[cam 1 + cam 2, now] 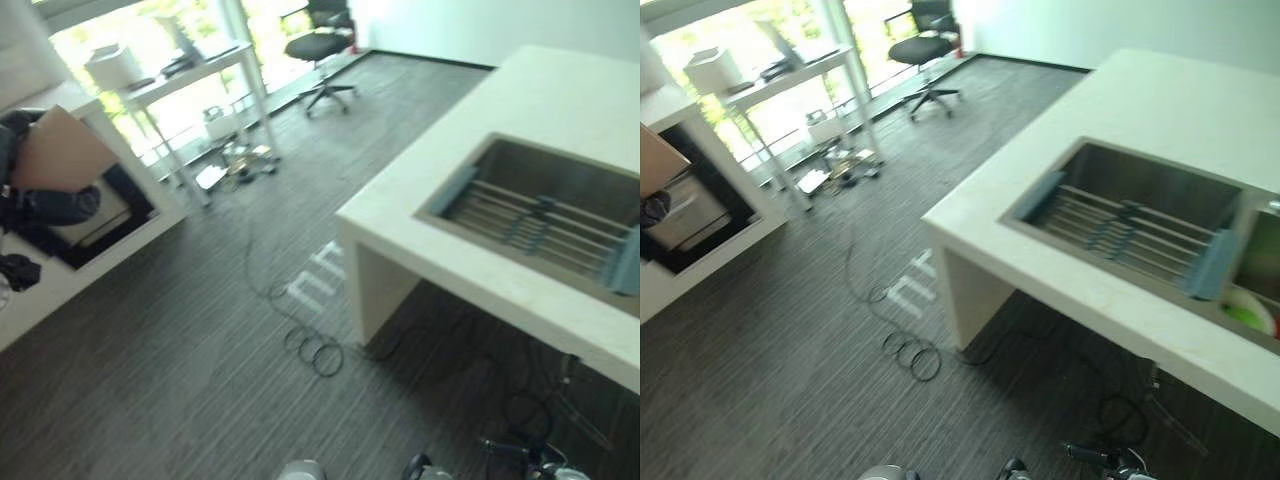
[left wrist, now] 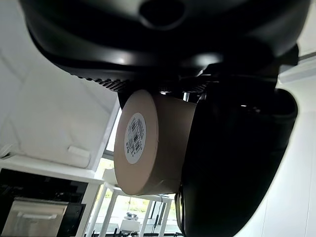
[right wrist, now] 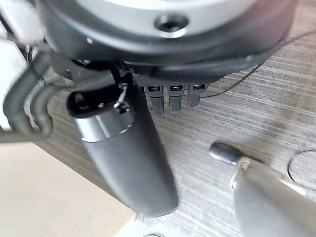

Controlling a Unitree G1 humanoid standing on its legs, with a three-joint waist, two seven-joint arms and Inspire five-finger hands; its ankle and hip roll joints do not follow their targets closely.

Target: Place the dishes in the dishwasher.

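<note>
Carrying a dish from the sink toward the dishwasher

The left hand (image 2: 232,163) has its fingers clamped round a tan bowl (image 2: 148,148), held up at the robot's left; the right hand (image 3: 128,148) hangs over the floor, fingers relaxed. Keep the bowl tipped on its side, well clear of the table (image 1: 540,90) with its sink (image 1: 1140,215), turning steadily.

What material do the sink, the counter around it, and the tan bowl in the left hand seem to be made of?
Sink: likely stainless steel, grey with a dull metallic sheen.
Counter: pale and smooth, perhaps stone or a composite; the look leaves it open.
Bowl: matte tan, even colour, sticker on its base; plastic or ceramic, unclear. The left hand holds it.
</note>
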